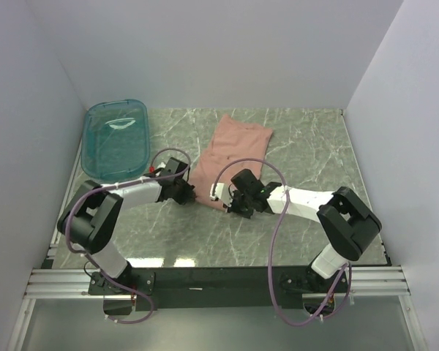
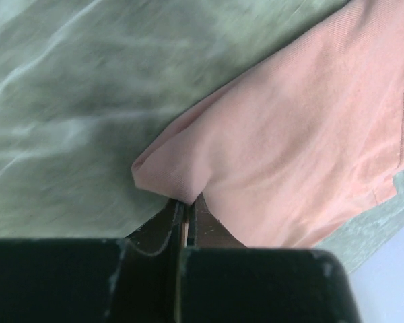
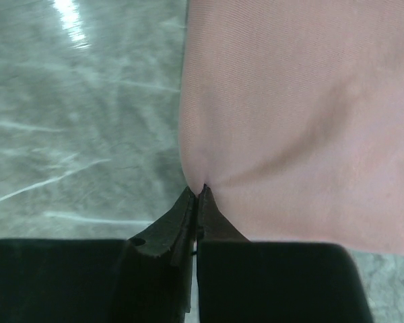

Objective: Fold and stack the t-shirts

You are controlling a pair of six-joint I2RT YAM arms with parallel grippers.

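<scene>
The dusty-pink t-shirt (image 1: 230, 150) lies folded lengthwise in a long strip on the green marble table, plain side up, its print hidden. My left gripper (image 1: 189, 194) is shut on the near left corner of the t-shirt (image 2: 289, 141), the cloth pinched between its fingertips (image 2: 187, 204). My right gripper (image 1: 230, 205) is shut on the near right edge of the t-shirt (image 3: 296, 114), the cloth puckering at its tips (image 3: 196, 192). Both grippers sit low at the shirt's near end.
A teal see-through plastic tub (image 1: 115, 136) stands at the back left of the table. Grey walls close in the table on the left, back and right. The arms' cables loop over the near part of the table.
</scene>
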